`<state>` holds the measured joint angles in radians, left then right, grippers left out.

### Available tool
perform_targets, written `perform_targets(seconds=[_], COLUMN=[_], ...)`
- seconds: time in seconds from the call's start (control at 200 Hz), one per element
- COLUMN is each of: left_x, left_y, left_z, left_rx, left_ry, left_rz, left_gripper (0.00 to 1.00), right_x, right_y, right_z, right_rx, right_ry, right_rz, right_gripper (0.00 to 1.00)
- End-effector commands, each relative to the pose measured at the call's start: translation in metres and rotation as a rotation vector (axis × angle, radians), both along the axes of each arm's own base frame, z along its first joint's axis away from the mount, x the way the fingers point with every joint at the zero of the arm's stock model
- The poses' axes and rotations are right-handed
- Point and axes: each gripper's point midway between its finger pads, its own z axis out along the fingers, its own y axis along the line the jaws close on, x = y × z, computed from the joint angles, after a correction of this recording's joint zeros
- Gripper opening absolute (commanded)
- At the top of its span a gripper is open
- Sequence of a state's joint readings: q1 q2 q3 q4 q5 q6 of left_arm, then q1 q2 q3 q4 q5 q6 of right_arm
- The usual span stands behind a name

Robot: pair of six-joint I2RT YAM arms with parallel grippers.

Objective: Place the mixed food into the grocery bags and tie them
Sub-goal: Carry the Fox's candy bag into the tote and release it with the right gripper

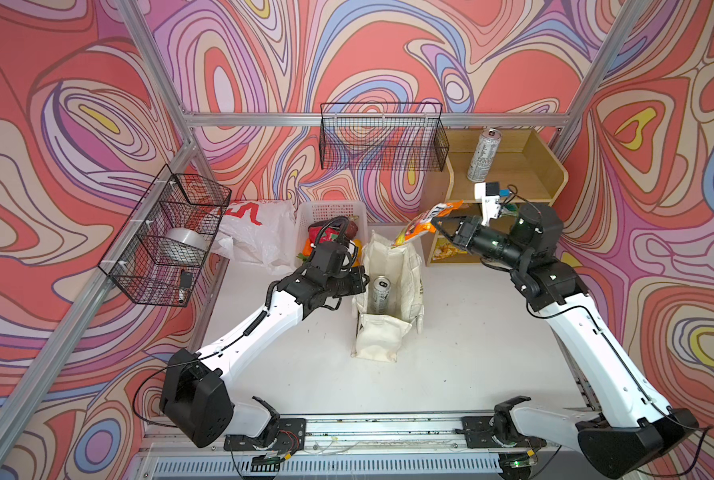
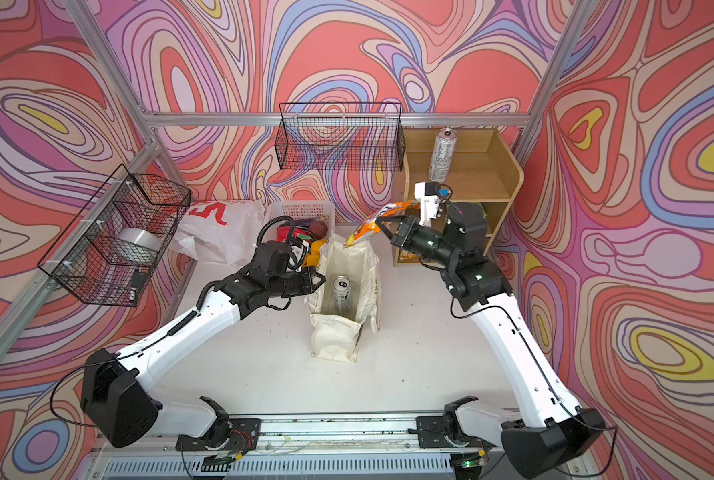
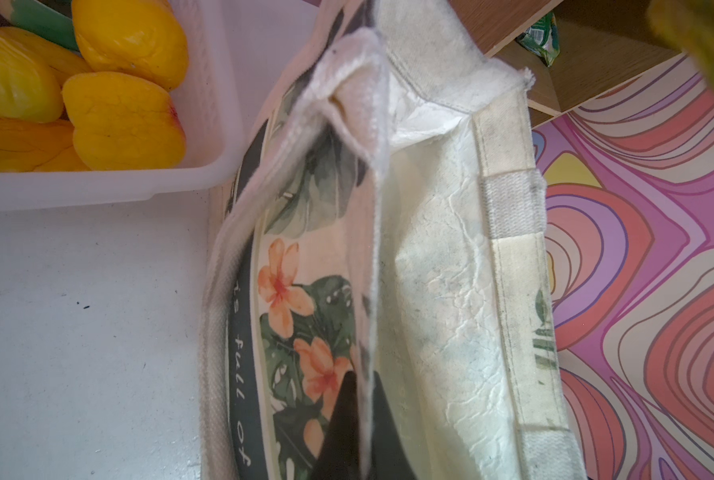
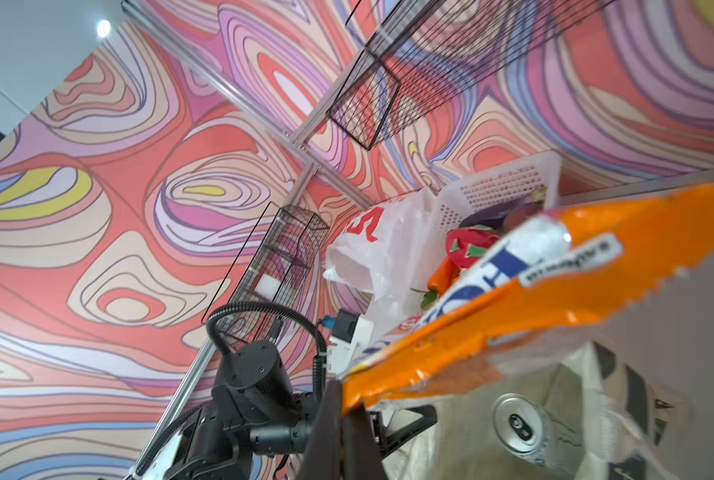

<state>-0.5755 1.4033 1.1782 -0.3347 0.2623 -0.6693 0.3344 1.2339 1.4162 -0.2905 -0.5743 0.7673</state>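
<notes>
Now our right gripper [image 1: 437,227] clamps the orange snack packet [image 1: 417,229], which we hold over the far rim of the canvas tote [image 1: 382,338]. Our left gripper [image 3: 361,419] pinches the tote's side rim, and a silver can [image 1: 380,296] stands inside.

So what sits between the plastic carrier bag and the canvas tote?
A white lattice basket of toy produce stands between carrier bag and canvas tote, in both top views.

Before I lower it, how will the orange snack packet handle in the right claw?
Probably light and floppy: the orange snack packet hangs by one edge from the right claw and droops toward the canvas tote. Its crinkled film looks slick, so it may swing or slip. It could catch the tote's rim or nudge the can standing inside.
</notes>
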Motion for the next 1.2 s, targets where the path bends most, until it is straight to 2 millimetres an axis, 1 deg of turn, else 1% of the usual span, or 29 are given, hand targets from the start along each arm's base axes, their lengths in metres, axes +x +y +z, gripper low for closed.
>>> perform_targets(seconds=[0.0,0.085,0.16,0.326,0.446,0.451,0.456,0.506,0.531,0.561,0.606,0.681,0.726,0.781,0.836,0.891,0.951,1.012,1.107,1.192], left_x=[0.001,0.000,0.000,0.000,0.000,0.000,0.000,0.000,0.000,0.000,-0.001,-0.001,-0.002,-0.001,-0.001,-0.001,-0.001,-0.001,-0.001,-0.001], left_y=[0.000,0.001,0.001,0.000,0.001,0.000,0.000,0.000,0.000,0.001,0.001,0.002,0.002,0.002,0.002,0.001,0.001,0.002,0.002,0.003], left_z=[0.003,0.003,0.005,0.007,0.006,0.006,0.006,0.006,0.006,0.006,0.006,0.006,0.006,0.007,0.007,0.008,0.008,0.009,0.009,0.010], left_rx=[0.010,0.012,0.009,0.009,0.013,0.014,0.013,0.012,0.011,0.011,0.014,0.018,0.017,0.017,0.017,0.016,0.015,0.016,0.019,0.020], left_ry=[-0.002,-0.001,-0.005,-0.008,-0.007,-0.007,-0.007,-0.006,-0.007,-0.007,-0.007,-0.008,-0.008,-0.009,-0.010,-0.012,-0.012,-0.016,-0.018,-0.019], left_rz=[0.000,0.000,-0.001,-0.005,-0.004,-0.005,-0.005,-0.004,-0.005,-0.005,-0.004,-0.003,-0.003,-0.002,-0.006,-0.006,-0.007,-0.007,-0.008,-0.009], left_gripper=[0.00,0.00,0.00,0.00,0.00,0.00,0.00,0.00,0.00,0.00,0.00,0.00,0.00,0.00,0.00,0.00,0.00,0.00,0.00,0.00], right_x=[-0.003,-0.003,-0.003,0.000,-0.004,-0.005,-0.005,-0.008,-0.010,-0.010,-0.011,-0.012,-0.013,-0.014,-0.013,-0.009,-0.006,-0.006,-0.009,-0.011], right_y=[0.028,0.041,0.044,0.054,0.068,0.069,0.069,0.075,0.075,0.074,0.068,0.052,0.044,0.033,0.020,0.003,-0.016,-0.027,-0.027,-0.019], right_z=[-0.003,-0.025,-0.047,-0.112,-0.146,-0.146,-0.147,-0.150,-0.149,-0.144,-0.134,-0.113,-0.102,-0.096,-0.097,-0.106,-0.123,-0.141,-0.169,-0.193], right_rx=[-0.022,-0.051,-0.077,-0.143,-0.188,-0.191,-0.194,-0.209,-0.217,-0.223,-0.238,-0.278,-0.296,-0.324,-0.361,-0.418,-0.492,-0.543,-0.564,-0.556], right_ry=[-0.023,0.011,0.047,0.178,0.253,0.254,0.256,0.266,0.263,0.255,0.220,0.156,0.122,0.107,0.104,0.119,0.150,0.187,0.243,0.292], right_rz=[0.076,0.100,0.107,0.136,0.187,0.190,0.193,0.229,0.234,0.231,0.206,0.131,0.093,0.046,-0.016,-0.100,-0.185,-0.228,-0.216,-0.173], right_gripper=[0.00,0.00,0.00,0.00,0.00,0.00,0.02,0.35,0.47,0.56,0.63,0.68,0.69,0.69,0.69,0.69,0.70,0.71,0.72,0.72])
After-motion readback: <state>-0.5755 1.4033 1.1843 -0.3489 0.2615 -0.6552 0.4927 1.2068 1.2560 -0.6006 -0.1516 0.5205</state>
